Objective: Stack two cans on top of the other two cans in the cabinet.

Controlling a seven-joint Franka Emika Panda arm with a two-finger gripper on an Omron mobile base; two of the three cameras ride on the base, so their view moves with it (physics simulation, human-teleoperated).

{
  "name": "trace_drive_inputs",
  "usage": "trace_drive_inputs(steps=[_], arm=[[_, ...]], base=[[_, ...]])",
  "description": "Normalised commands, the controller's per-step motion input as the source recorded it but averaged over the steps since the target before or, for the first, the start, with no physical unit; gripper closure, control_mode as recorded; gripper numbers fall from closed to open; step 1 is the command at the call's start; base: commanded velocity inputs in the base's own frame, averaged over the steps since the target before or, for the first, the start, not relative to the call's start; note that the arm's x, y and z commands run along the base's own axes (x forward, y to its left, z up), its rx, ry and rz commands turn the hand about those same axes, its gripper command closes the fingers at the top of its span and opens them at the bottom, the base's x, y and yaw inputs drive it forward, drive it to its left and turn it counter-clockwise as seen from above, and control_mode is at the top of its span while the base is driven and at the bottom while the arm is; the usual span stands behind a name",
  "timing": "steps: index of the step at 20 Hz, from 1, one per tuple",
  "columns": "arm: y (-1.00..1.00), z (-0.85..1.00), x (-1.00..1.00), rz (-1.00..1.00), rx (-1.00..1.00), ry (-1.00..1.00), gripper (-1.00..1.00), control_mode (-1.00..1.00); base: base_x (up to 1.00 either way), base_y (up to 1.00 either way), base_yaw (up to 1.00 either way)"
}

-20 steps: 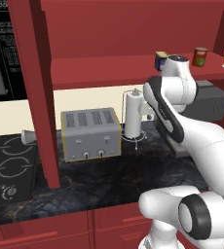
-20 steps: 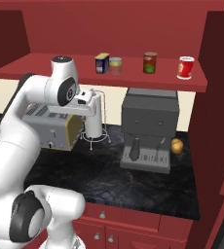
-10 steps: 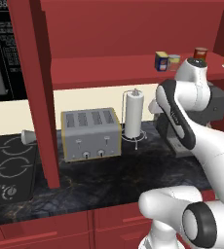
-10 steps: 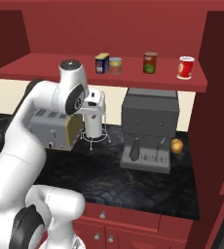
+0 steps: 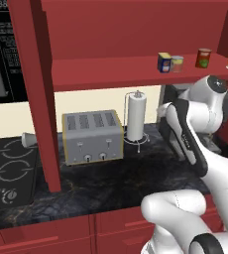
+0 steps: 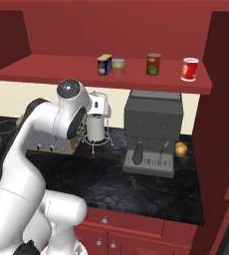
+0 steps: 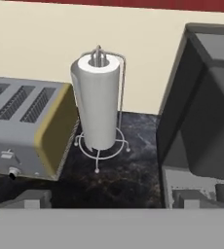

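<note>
Dark red cabinet (image 6: 47,74) wraps our kitchen nook, and all four tins sit on its shelf, none stacked yet. Below on the counter are the coffee machine (image 6: 151,129), toaster (image 5: 92,136) and paper towel roll (image 7: 98,102), probably just obstacles. In the right base view the blue can (image 6: 104,64) touches the tan can (image 6: 118,67), with the dark red can (image 6: 153,64) and red-and-white can (image 6: 189,69) spaced off toward 3 o'clock. Our arm is folded low; the gripper (image 7: 111,199) points at the towel roll, jaws spread wide, holding nothing.
</note>
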Motion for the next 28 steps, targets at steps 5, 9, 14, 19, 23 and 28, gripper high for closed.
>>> trace_drive_inputs(steps=[5,9,14,19,23,28], arm=[[-0.01,0.20,-0.01,0.00,0.00,-0.28,-1.00,-1.00],[0.00,0.32,0.00,0.00,0.00,-0.20,-1.00,-1.00],[0.00,0.40,0.00,0.00,0.00,-0.13,-1.00,-1.00],[0.00,0.44,0.00,0.00,0.00,-0.09,-1.00,-1.00],[0.00,0.44,0.00,0.00,0.00,-0.07,-1.00,-1.00],[0.00,0.41,0.00,0.00,0.00,-0.04,-1.00,-1.00]], base=[[0.00,0.00,0.00],[0.00,0.00,0.00],[0.00,0.00,0.00],[0.00,0.00,0.00],[0.00,0.00,0.00],[0.00,0.00,0.00]])
